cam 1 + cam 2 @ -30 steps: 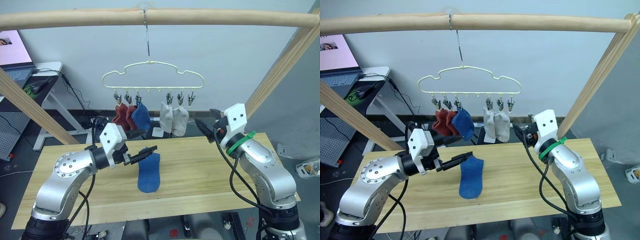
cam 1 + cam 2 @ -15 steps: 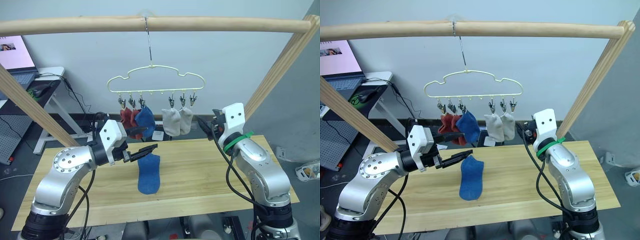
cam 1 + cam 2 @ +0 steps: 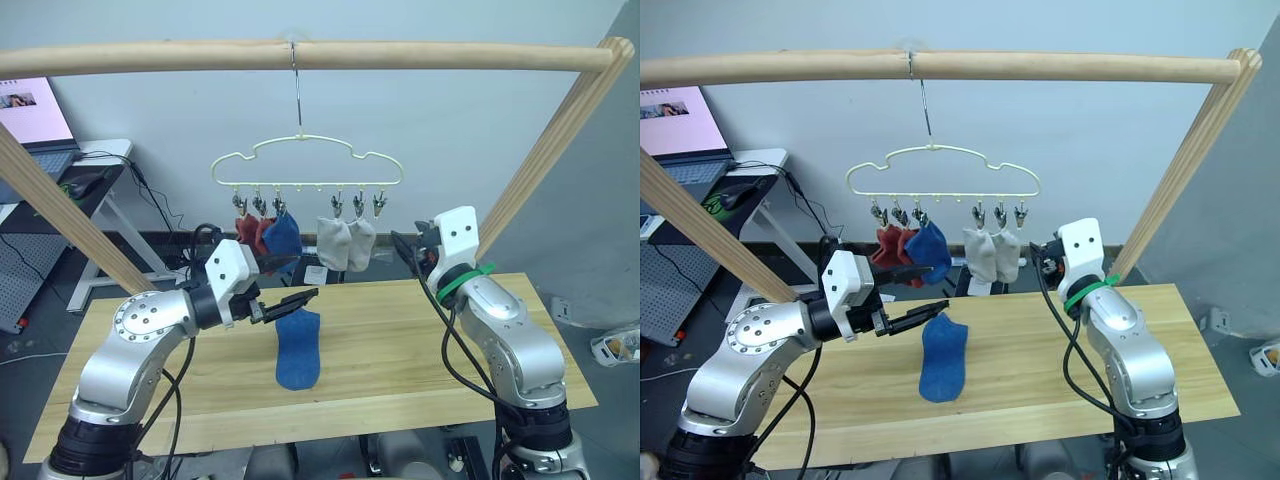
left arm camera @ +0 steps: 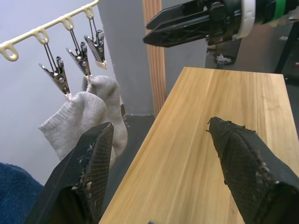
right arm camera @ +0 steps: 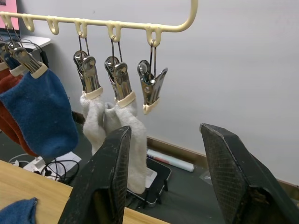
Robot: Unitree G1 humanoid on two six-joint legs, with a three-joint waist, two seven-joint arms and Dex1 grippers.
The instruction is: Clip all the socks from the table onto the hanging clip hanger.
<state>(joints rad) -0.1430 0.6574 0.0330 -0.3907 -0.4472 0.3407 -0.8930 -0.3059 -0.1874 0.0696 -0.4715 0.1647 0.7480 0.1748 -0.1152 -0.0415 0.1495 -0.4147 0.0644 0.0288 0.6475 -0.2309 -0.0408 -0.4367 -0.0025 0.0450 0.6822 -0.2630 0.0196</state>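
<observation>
The last blue sock (image 3: 298, 348) on the surface (image 3: 400, 340) looks light and limp, best pinched at its cuff, while the left gripper (image 3: 290, 299) and right gripper (image 5: 166, 186) hold their fingers apart and empty.

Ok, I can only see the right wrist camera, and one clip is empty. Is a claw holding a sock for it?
Observer: No. The loose blue sock lies flat on the table. The left claw is open, close to the sock's far end.
Operator: How many socks are hanging up?
Observer: Five on the clip hanger: two red socks, one hung blue sock and two grey socks.
</observation>
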